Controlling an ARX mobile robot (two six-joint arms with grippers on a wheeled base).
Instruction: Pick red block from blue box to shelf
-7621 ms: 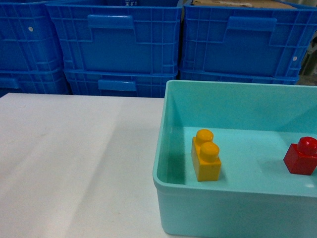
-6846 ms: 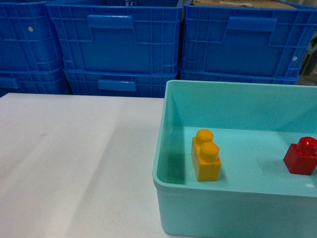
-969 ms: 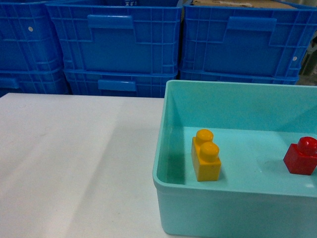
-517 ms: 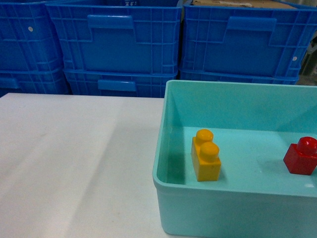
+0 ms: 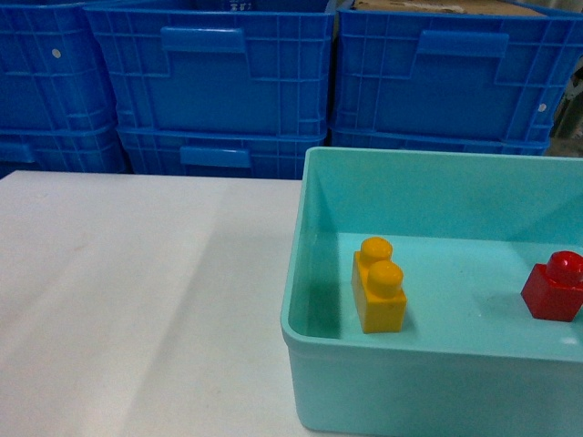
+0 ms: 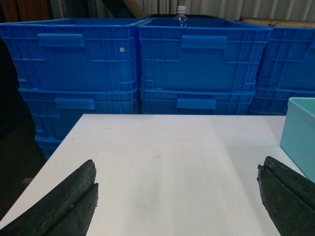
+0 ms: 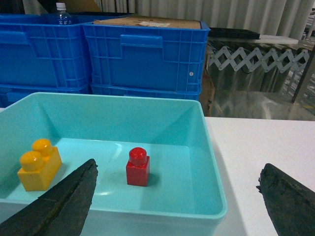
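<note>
Red block waiting in the tub, nothing grasped yet

My right end effector (image 7: 177, 196) hangs spread wide and empty, short of the blue box (image 7: 211, 162), both fingers low at the edges of my right wrist view. The red block (image 7: 138, 167) stands upright on the tub floor, stud up, near the middle of the box and well apart from the yellow brick (image 7: 38, 164) at the left end. In the head view the red block (image 5: 556, 287) sits far to the right, partly cut by the frame edge, so my right arm is the natural one for it

My left end effector (image 6: 177, 201) is also gaping wide with nothing in it, over the bare white bench (image 6: 167, 162), away from the tub. Blue crates (image 5: 209, 82) are stacked behind the bench. I see no shelf in any view

I judge this to be the very start: the reach has not begun. The next move calls for carrying my right end effector forward over the rim, lowering into the tub with a finger on each side of the block, and closing on its flat faces without bumping the walls
</note>
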